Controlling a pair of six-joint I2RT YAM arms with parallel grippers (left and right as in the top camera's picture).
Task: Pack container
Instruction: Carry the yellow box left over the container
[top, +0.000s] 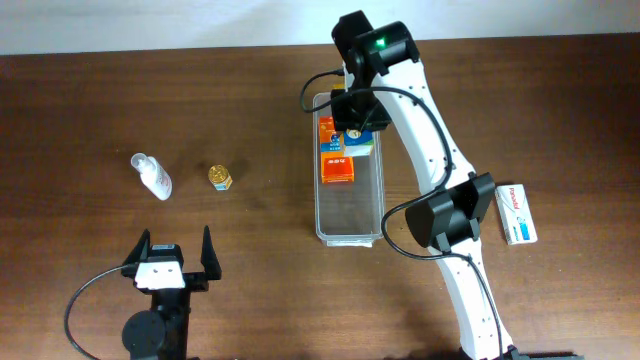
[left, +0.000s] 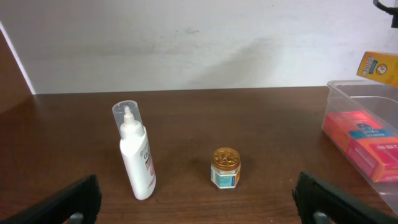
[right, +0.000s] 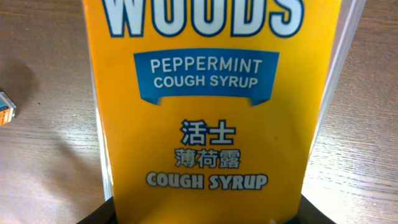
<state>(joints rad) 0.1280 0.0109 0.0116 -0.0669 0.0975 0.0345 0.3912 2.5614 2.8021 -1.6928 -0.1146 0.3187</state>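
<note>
Your right gripper (top: 350, 125) pinches a Woods cough syrup box (right: 205, 112) above the container (top: 350, 208). Next, lower it and release. Your left gripper (top: 176, 250) sits spread wide.

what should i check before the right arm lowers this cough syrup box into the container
1. Grip: right gripper shut on the cough syrup box: ok.
2. Box hangs above the far end of the container: ok.
3. Spot right beneath it free: orange boxes lie at that end and the rest is hidden: cannot tell.
4. Near half of the container bare: ok.
5. Left gripper open and apart from the container: ok.
</note>
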